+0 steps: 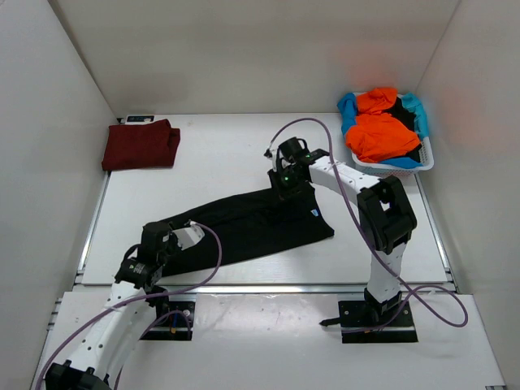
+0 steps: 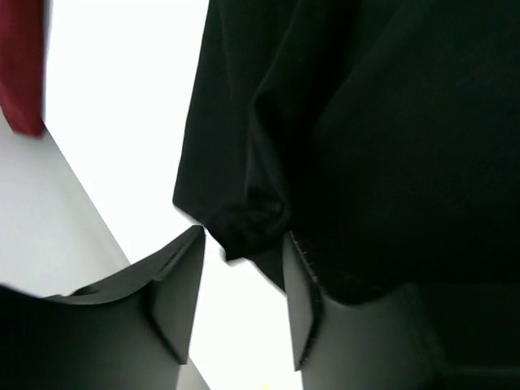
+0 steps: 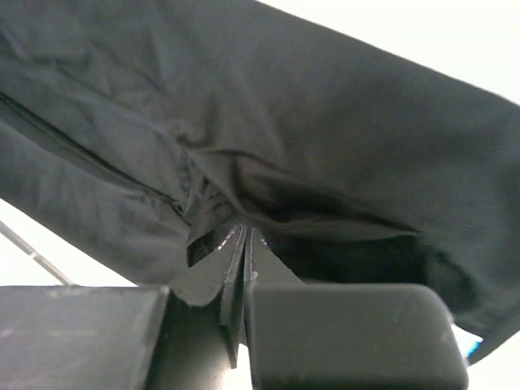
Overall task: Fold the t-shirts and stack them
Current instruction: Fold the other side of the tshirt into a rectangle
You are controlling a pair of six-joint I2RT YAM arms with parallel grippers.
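Black t-shirt [image 1: 244,227] lies folded long across mid-table, its near end hidden beneath the left gripper [image 2: 244,244], jaws apart around a bunched hem. The right gripper [image 3: 244,236], closed tight, pinches the far edge. The basket [image 1: 422,162] holds a tangled heap of t-shirts [image 1: 382,134], orange over light blue.

Left pincer [image 2: 242,248] parted, right pincer [image 3: 244,237] pinched shut

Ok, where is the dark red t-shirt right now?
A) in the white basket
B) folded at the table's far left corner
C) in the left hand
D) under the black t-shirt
B: the dark red t-shirt lies folded by itself at the far left corner of the table, well apart from the black t-shirt.
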